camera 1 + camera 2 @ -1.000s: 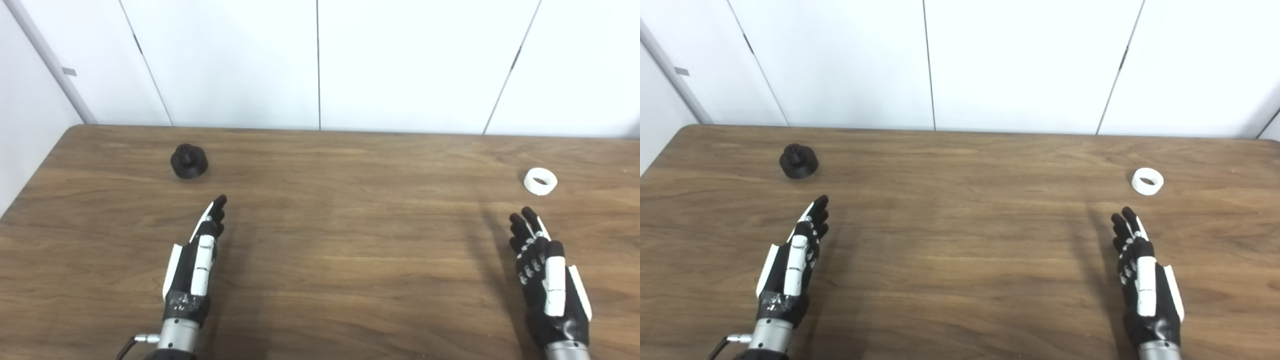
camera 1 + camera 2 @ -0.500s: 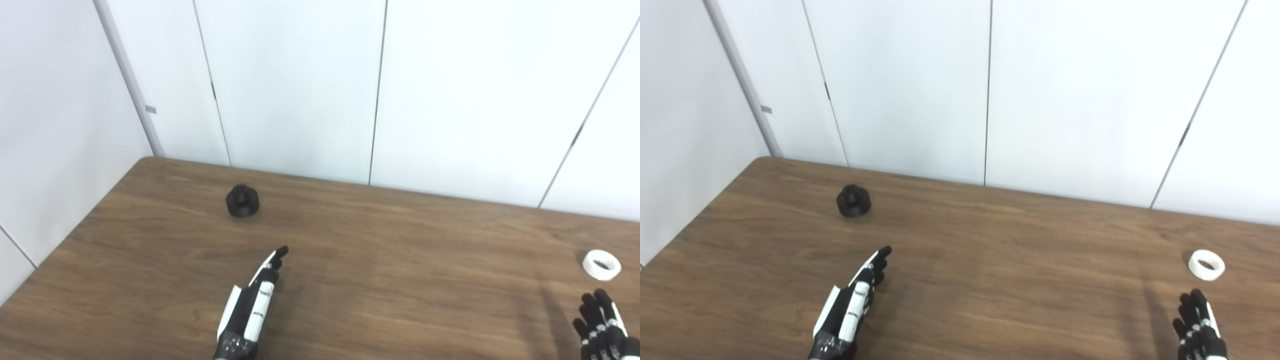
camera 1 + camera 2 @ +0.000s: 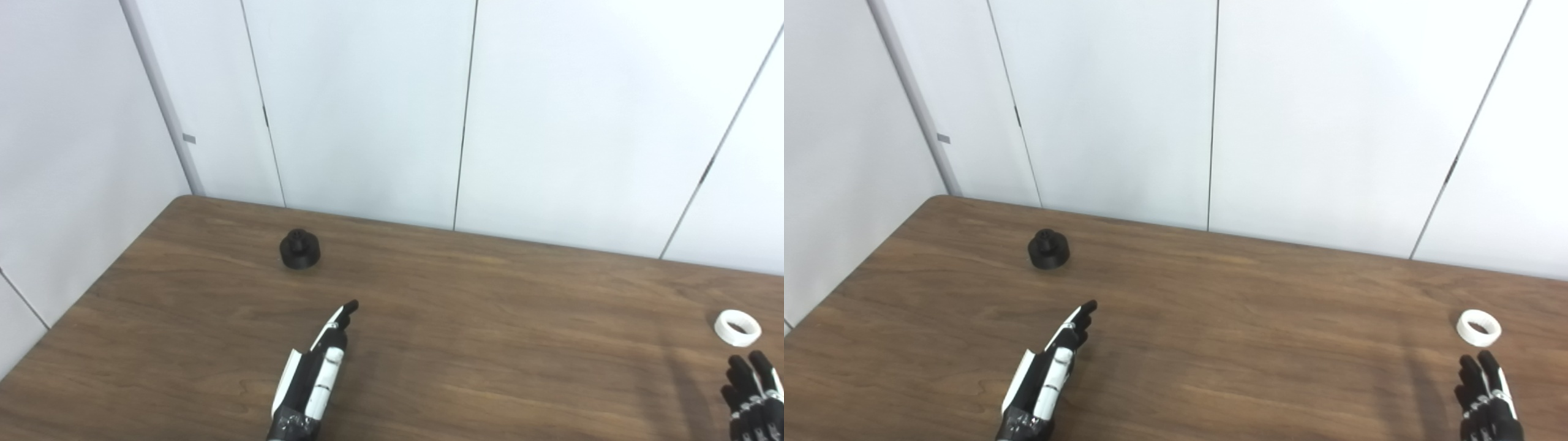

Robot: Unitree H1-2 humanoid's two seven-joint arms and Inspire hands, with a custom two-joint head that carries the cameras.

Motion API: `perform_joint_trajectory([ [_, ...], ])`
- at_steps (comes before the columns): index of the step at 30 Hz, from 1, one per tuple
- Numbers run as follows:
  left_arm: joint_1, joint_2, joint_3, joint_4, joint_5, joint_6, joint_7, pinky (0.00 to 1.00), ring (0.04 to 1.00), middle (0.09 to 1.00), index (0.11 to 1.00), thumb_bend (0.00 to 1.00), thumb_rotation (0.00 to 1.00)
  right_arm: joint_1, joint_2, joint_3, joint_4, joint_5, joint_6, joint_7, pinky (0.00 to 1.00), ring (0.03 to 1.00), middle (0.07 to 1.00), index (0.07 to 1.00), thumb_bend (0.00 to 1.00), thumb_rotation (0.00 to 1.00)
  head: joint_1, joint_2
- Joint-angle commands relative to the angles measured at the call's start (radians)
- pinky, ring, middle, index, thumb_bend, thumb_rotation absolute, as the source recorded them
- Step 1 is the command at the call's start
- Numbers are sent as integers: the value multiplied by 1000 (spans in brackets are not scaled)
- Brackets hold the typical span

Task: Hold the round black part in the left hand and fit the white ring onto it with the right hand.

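Note:
The round black part [image 3: 299, 249] with a small knob on top stands on the wooden table [image 3: 465, 294] at the far left. The white ring [image 3: 737, 327] lies flat near the table's right side. My left hand [image 3: 316, 376] is open and empty, fingers stretched out, well short of the black part and to its right. My right hand [image 3: 753, 398] is open and empty at the bottom right corner, just short of the ring; only its fingers show. Both things also show in the right eye view: the black part [image 3: 1048, 249] and the ring [image 3: 1478, 327].
White wall panels [image 3: 367, 110] stand right behind the table's far edge. A white wall [image 3: 73, 184] runs along the table's left edge. The table's rounded far left corner [image 3: 184, 199] lies near the black part.
The camera has tilted up and turned left, so the whole scene has shifted down and right. The hands stay open; the left hand has edged slightly forward.

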Motion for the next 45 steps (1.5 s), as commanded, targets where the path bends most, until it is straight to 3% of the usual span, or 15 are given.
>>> perform_joint_trajectory([
  [1,49,-22,-11,-38,53,22,18,1000,1000,997,959,611,749,58,-10,-1,114,-2,-28,9,1000,989,958,974,481,1000,2,2],
  [5,41,-32,-5,-86,107,56,50,968,983,975,950,704,480,60,-14,1,118,-3,-35,10,1000,990,961,972,466,1000,6,2],
  [8,20,-28,11,-121,145,91,74,988,984,964,940,797,362,60,-15,5,121,-4,-45,9,1000,989,961,972,454,1000,5,2],
  [12,-33,9,47,-165,218,159,91,999,987,950,913,892,307,62,-13,9,122,-11,-48,2,1000,979,953,968,457,1000,6,-1],
  [18,-111,52,106,-207,333,266,105,1000,1000,954,878,936,289,64,-10,10,120,-19,-49,-1,1000,975,948,968,457,1000,3,-1],
  [24,-182,121,144,-164,411,266,130,1000,1000,943,872,938,307,67,-10,13,118,-28,-58,-1,1000,971,947,970,412,1000,-3,3],
  [32,-283,212,184,-95,460,351,114,1000,1000,959,877,935,340,67,-8,13,124,-19,-69,1,1000,970,943,967,413,1000,-8,4],
  [45,-420,307,150,134,513,382,145,1000,992,943,834,965,341,75,-9,20,106,-36,-61,-3,1000,970,945,970,394,1000,-14,9],
])
